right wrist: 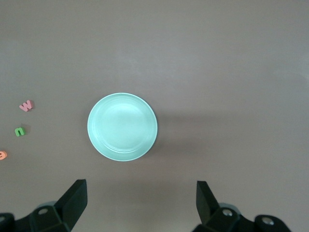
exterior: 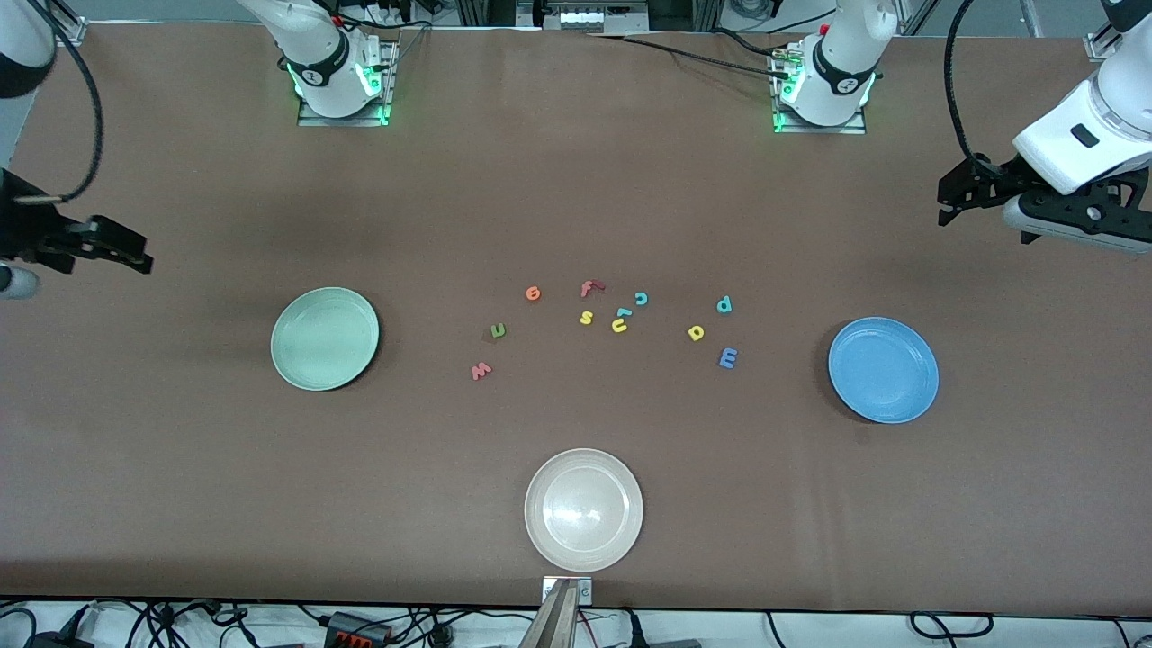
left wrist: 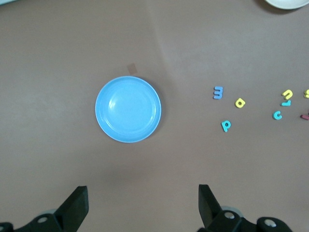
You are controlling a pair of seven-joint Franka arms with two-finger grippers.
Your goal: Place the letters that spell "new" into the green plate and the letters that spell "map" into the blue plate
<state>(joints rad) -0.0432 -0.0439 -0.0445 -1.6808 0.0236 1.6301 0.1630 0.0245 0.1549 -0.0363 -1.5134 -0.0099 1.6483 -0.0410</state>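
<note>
Pincers both wide open, empty: left pincer (left wrist: pixel 140 205) up near blue plate (exterior: pixel 883 370), right pincer (right wrist: pixel 140 205) near green plate (exterior: pixel 325 338). Letters lie on desk (exterior: pixel 576 198) between plates.

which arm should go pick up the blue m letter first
Left. The blue-purple foam "m" lies toward the left arm's end, beside the round blue plate. Left gripper hangs open near there; right gripper is open, past the green plate.
</note>
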